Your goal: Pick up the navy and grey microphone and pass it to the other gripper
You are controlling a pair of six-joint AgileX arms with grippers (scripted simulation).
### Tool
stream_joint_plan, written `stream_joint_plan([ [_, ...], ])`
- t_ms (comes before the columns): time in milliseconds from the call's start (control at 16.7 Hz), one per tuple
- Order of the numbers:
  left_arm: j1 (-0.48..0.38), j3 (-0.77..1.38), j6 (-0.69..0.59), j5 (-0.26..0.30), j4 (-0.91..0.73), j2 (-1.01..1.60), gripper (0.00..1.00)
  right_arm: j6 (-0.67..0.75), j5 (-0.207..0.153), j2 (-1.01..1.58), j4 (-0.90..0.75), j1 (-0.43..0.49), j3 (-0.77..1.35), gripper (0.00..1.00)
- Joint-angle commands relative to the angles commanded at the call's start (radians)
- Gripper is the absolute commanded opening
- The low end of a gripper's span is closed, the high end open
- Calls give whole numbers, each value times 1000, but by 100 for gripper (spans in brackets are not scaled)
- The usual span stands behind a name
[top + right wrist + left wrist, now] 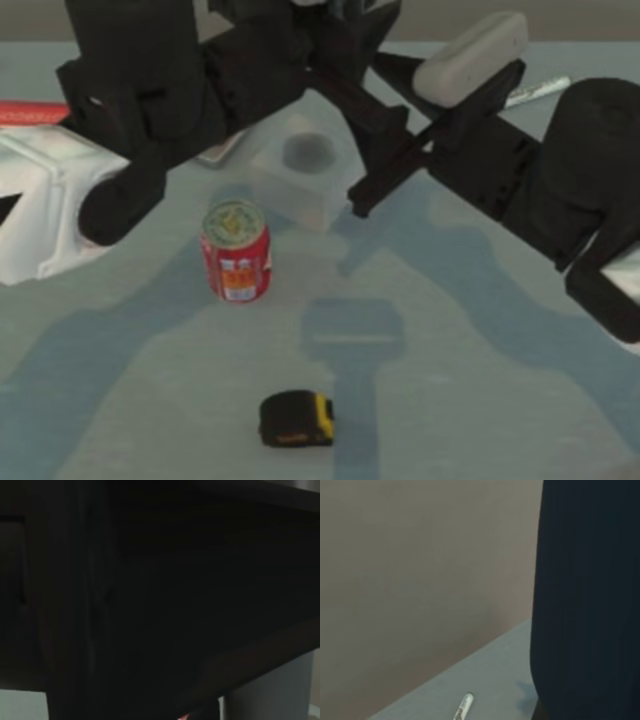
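Both black arms crowd the far half of the pale grey-blue desk (pixel 480 400) in the top view, meeting near twelve o'clock. The left gripper (pixel 330 40), on the bulky black arm with a white housing, reaches in from ten o'clock; whether it is apart or together cannot be told. The right gripper (pixel 365 195), on the arm bearing a pale grey oblong pad (pixel 470 55), stretches from three o'clock toward the middle, and its state cannot be told either. The navy and grey microphone cannot be made out in the top view; a broad navy surface (pixel 585 600) fills the left wrist view, but what it is cannot be told. The right wrist view is dark. A translucent square box (pixel 300 170) sits at centre, a red drink can (pixel 236 252) just nearer, a black and yellow tape measure (pixel 296 419) at six o'clock, and a slim white marker (pixel 535 92) at two o'clock.
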Motion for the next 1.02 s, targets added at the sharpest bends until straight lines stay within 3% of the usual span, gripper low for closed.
stream_joint_plan([
  [180, 0, 0, 0, 0, 0, 0, 0, 0, 0, 0, 0, 0, 0, 98],
  [240, 0, 0, 0, 0, 0, 0, 0, 0, 0, 0, 0, 0, 0, 100],
  [780, 3, 4, 3, -3, -2, -5, 0, -2, 1, 2, -1, -2, -8, 100],
  [1020, 66, -30, -1, 52, -7, -40, 0, -2, -17, -109, -13, -18, -110, 100],
])
